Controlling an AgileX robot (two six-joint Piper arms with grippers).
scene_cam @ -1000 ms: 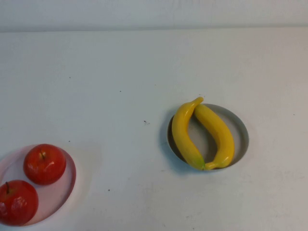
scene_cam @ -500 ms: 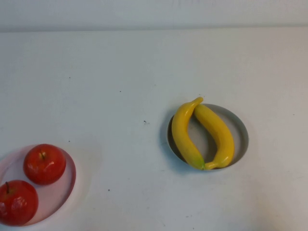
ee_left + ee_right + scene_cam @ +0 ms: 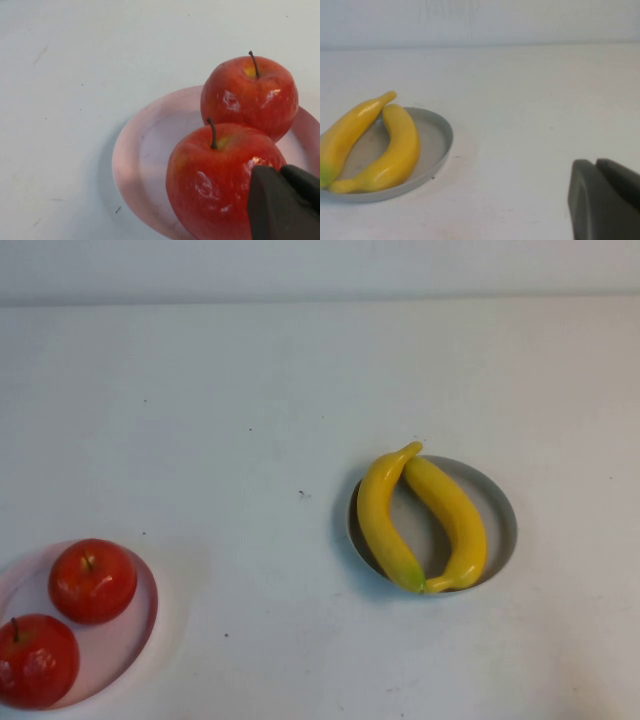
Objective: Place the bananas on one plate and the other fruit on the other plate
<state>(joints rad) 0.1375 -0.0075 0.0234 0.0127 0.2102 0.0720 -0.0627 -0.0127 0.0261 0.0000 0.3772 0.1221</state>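
Sorting looks done: 2 bananas (image 3: 420, 520) on grey-blue plate (image 3: 500, 505), 2 apples (image 3: 92, 580) on pink plate (image 3: 140, 625). Left gripper (image 3: 282, 202) beside the apples, right gripper (image 3: 602, 197) well apart from the bananas; both jaws shut, nothing held. Next: none needed, arms stay clear.

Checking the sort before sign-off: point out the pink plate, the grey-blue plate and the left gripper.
pink plate (image 3: 145, 150): left wrist view, bare inner surface.
grey-blue plate (image 3: 497, 510): high view, right rim.
left gripper (image 3: 282, 202): left wrist view, dark finger.

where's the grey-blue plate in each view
High view: grey-blue plate right of centre, under both bananas.
Left wrist view: not in it; left gripper beside the apples.
Right wrist view: at left; right gripper at the corner.
Shared landmark: the bananas.
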